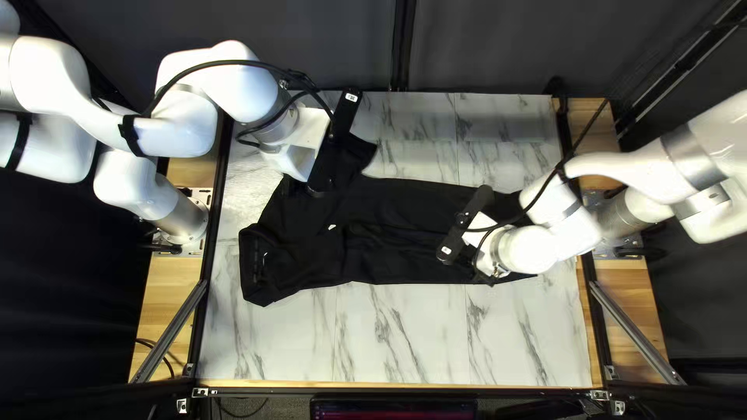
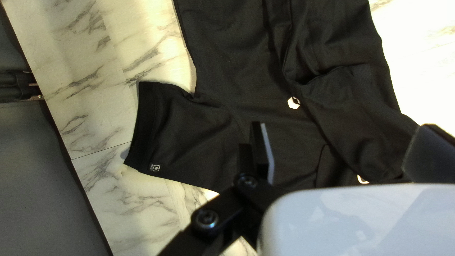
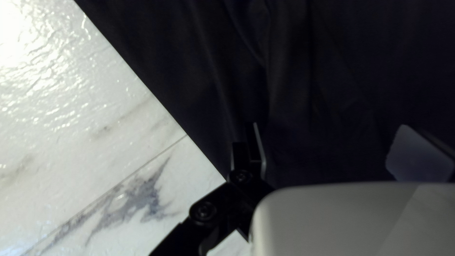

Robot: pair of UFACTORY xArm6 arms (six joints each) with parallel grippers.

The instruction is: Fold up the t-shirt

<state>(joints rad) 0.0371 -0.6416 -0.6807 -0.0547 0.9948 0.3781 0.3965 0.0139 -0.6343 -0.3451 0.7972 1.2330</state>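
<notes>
On the marbled worktop (image 1: 405,334) the black T-shirt (image 1: 397,266) lies lengthwise between both arms, probably so that they can fold it together. The left claw (image 2: 346,154) is above its shoulder area, the right claw (image 3: 337,152) above the body; each one has its fingers widely apart and holds nothing. The short sleeve (image 2: 189,137) sticks outward, so it should, I think, be turned inward. A small hexagonal logo (image 2: 294,103) faces upward.

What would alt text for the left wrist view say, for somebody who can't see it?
A black t-shirt lies on a white marble-patterned table, one short sleeve sticking out and creases running through the body. The robot's left gripper is over it, fingers wide apart, near a small white mark on the cloth.
</notes>
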